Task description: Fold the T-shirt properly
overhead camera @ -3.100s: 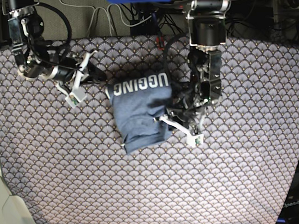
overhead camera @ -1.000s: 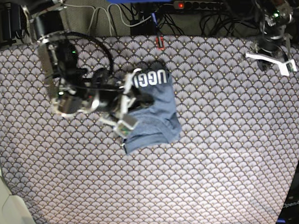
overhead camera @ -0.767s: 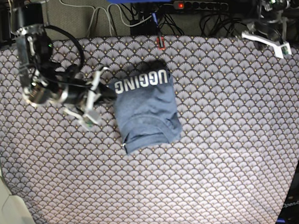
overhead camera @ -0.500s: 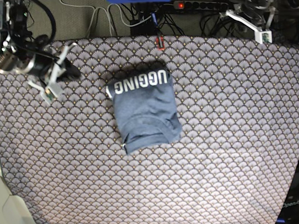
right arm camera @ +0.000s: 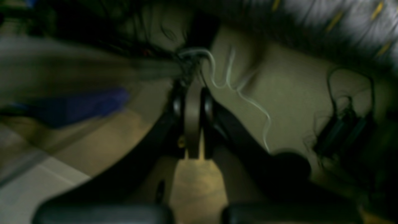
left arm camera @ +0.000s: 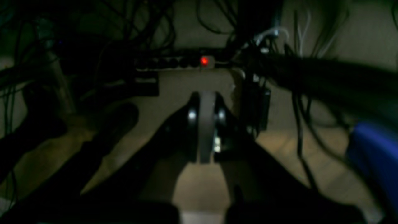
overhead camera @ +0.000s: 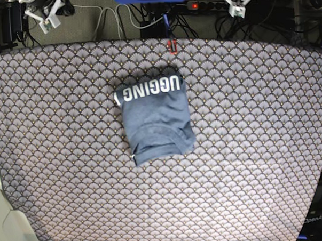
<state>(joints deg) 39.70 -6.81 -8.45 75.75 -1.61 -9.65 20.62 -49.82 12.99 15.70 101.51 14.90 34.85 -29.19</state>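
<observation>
T-shirt (overhead camera: 156,118), folded into a compact slate-blue packet with white lettering along its far edge, lies alone slightly left of centre on the tablecloth (overhead camera: 258,148). Both arms, at the garment moments ago, have withdrawn beyond the far edge; folding appears complete. Right gripper (overhead camera: 48,16) sits at the far left corner, left gripper (overhead camera: 236,4) past the far edge; both clenched, empty.

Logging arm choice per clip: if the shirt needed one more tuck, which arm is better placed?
Neither clearly. The shirt lies folded mid-table. Both claws are shut, empty and pulled back past the far edge: left claw, right claw. The left looks marginally nearer the shirt, so left by a hair.
</observation>
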